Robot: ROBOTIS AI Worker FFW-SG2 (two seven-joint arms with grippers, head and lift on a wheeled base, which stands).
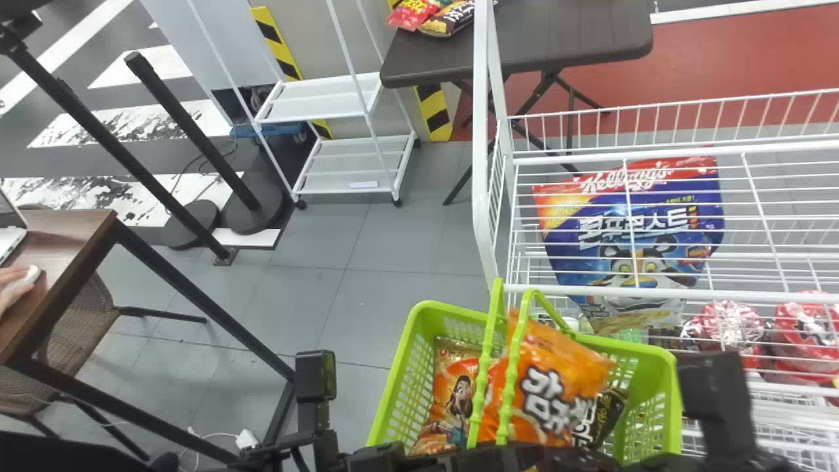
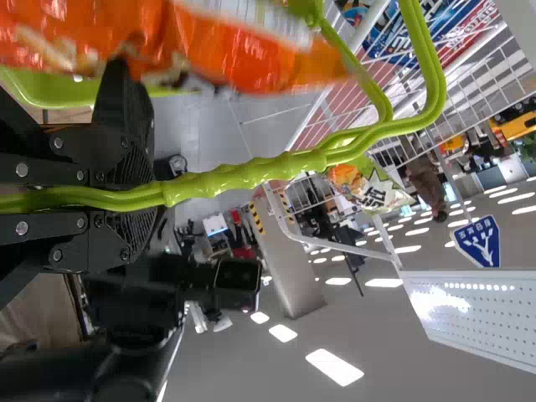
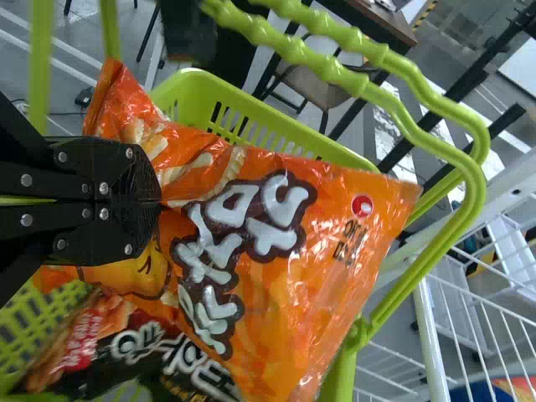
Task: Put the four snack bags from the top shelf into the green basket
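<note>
Orange snack bag (image 1: 564,377) in the jaws of the right gripper (image 1: 577,459), which are closed on one edge of it, so that most of the bag spreads out beyond them. It sits tilted at the open top of the green basket (image 1: 663,393), whose raised handles (image 1: 486,360) cross in front of it in the head view; whether it rests on anything below, I cannot tell. Lower in the basket lie a tan and orange bag (image 1: 455,393) on the robot's left side and a black bag (image 1: 609,416) on its right, partly behind the orange one. The left gripper (image 1: 387,457) has its jaws shut around the handles. Just beyond the basket, on the right, stands a white wire rack (image 1: 482,164) holding a blue cereal bag (image 1: 590,255) and red packages (image 1: 803,334). Farther off are a dark desk (image 1: 577,39) bearing small packets (image 1: 449,18) and a white shelf cart (image 1: 321,108).
</note>
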